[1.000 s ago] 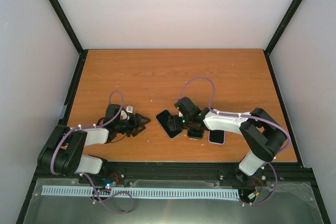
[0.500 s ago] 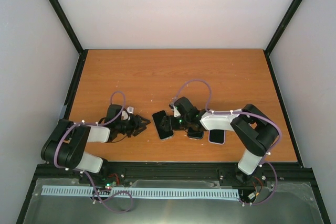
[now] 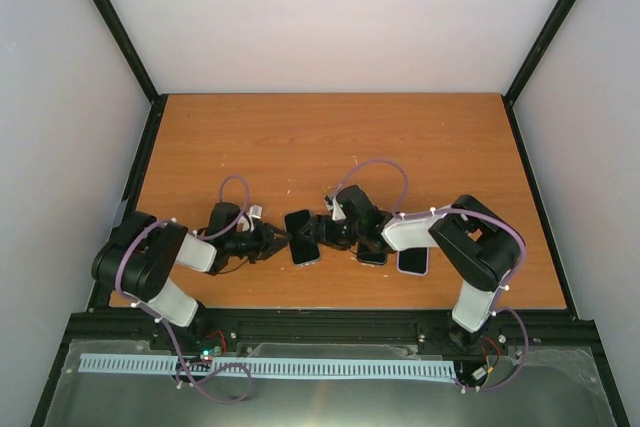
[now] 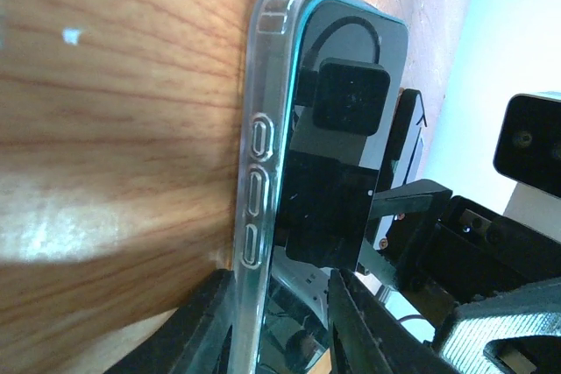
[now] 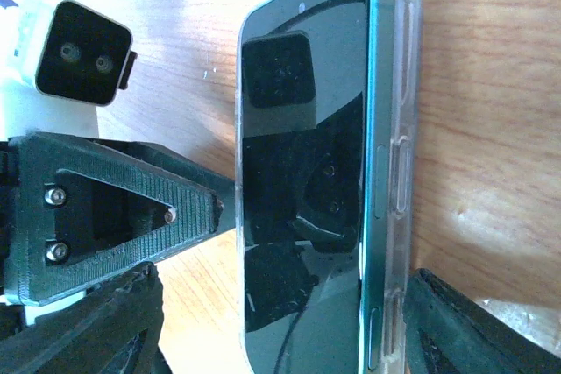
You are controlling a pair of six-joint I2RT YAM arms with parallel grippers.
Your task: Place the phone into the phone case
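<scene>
Phone [image 3: 301, 237] is sitting in the clear case [image 4: 254, 172] just below the centre of the overhead view, between both grippers. You are spreading the right gripper [image 3: 322, 235] wide across it, while the left gripper [image 3: 282, 240] is at one long side, though whether it is gripping cannot be told. Press evenly along the edges until every corner seats, and keep the case flat on the table [image 3: 330, 137].

Phone [image 3: 301, 237] hemmed between both tools; far tabletop [image 3: 330, 137] open.
</scene>
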